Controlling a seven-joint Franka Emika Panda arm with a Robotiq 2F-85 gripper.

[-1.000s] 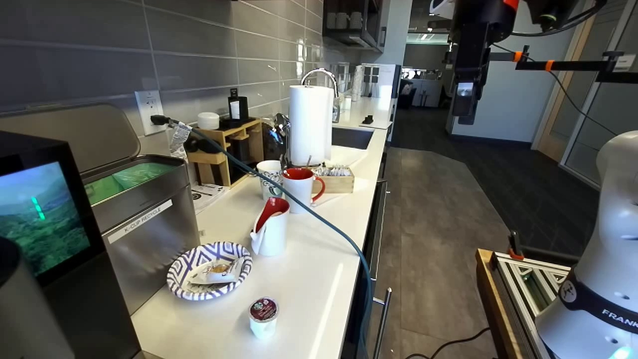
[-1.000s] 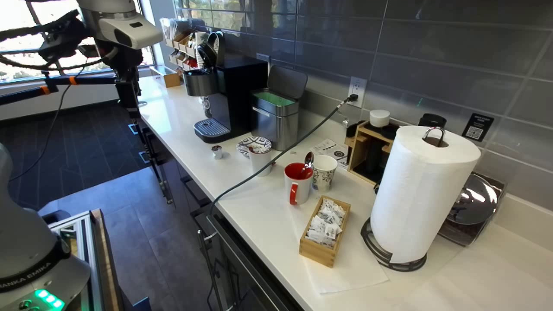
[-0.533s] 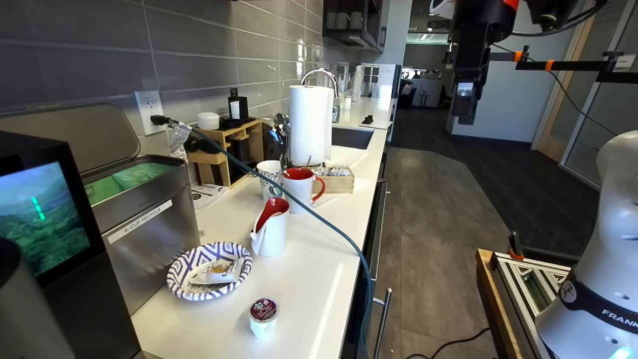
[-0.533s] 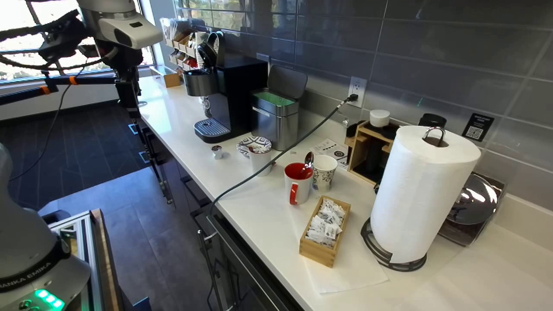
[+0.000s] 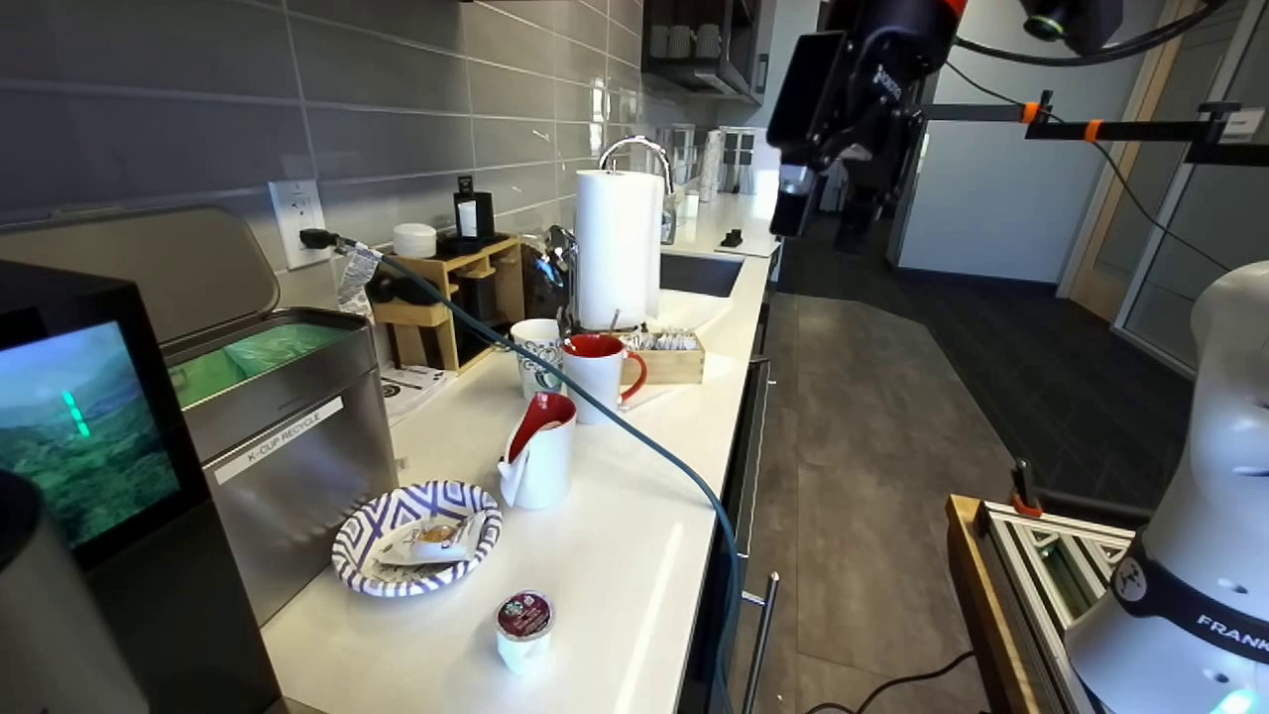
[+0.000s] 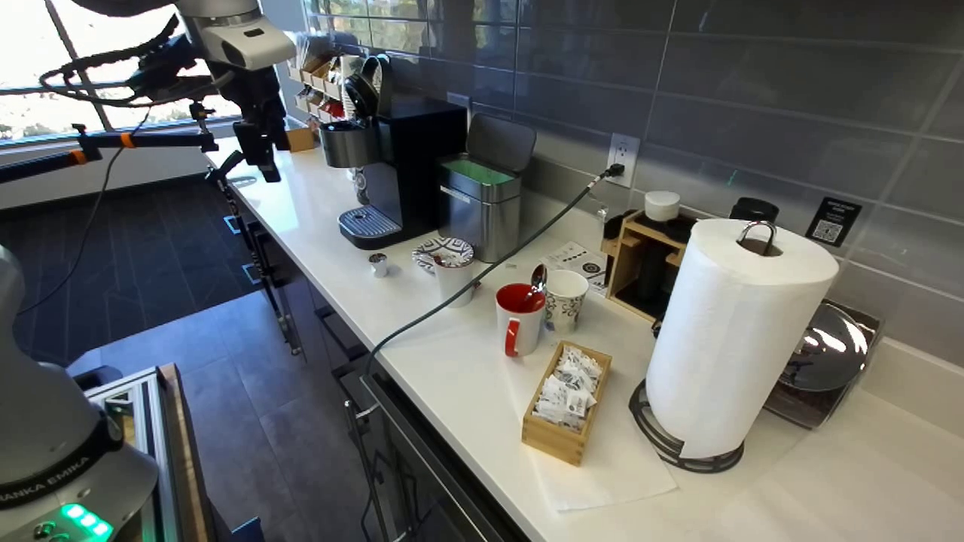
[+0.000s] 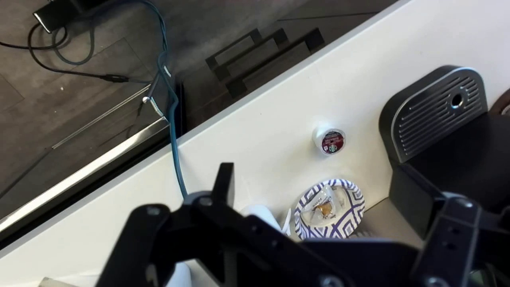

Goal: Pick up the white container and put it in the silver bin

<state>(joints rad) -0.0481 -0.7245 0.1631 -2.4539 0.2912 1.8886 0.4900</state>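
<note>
Basically nothing was done yet tbh: claw [image 5: 821, 220] hung spread and empty, white container [image 5: 523, 633] sat on the bench [image 5: 605, 565] near the bowl [image 5: 353, 557], so pickup and drop into the silver bin [image 5: 307, 486] both remained.

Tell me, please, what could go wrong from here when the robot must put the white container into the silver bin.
The gripper is open, and the patterned bowl sits near the white container, so the approach might nudge the bowl. The teal cable crosses the counter and hangs over its edge; a low sweep could snag it. The silver bin, taller than the white container, stands beside the black machine, so a low carry might strike either.
</note>
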